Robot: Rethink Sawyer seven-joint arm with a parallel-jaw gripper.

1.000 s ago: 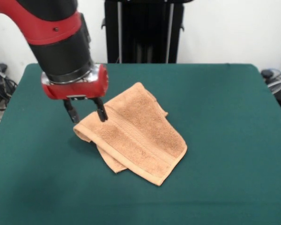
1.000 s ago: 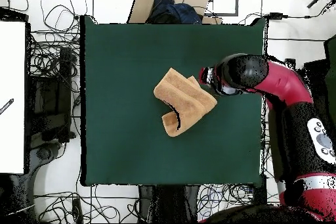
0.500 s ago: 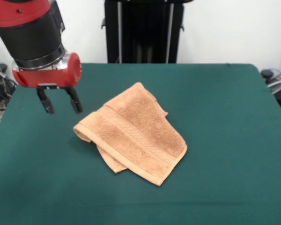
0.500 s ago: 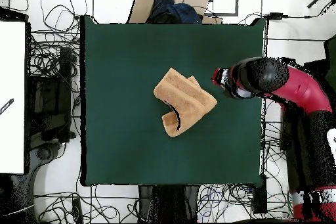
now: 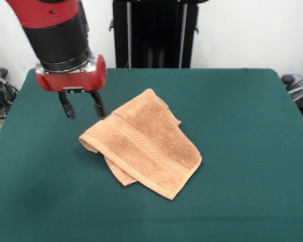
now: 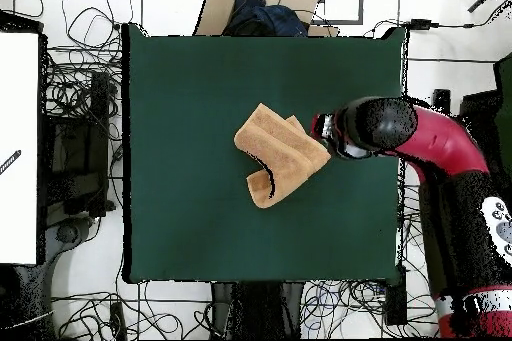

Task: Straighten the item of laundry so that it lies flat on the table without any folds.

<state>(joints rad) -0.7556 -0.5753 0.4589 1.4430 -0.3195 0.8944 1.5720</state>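
1. Your table (image 5: 252,116) is dark green – white wall behind it, cables on the floor around it.
2. The towel (image 5: 144,143) lies folded mid-table, long axis diagonal.
3. Your gripper (image 5: 82,107) hovers beside the towel's corner – fingers spread, empty.

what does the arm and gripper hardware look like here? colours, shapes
The arm is a thick round body with a red shell over a black cylindrical section, ending in a silver ring. Below it sits a rounded red wrist block. The gripper has two short, slim black fingers. In the overhead view the arm shows red segments and black joints.
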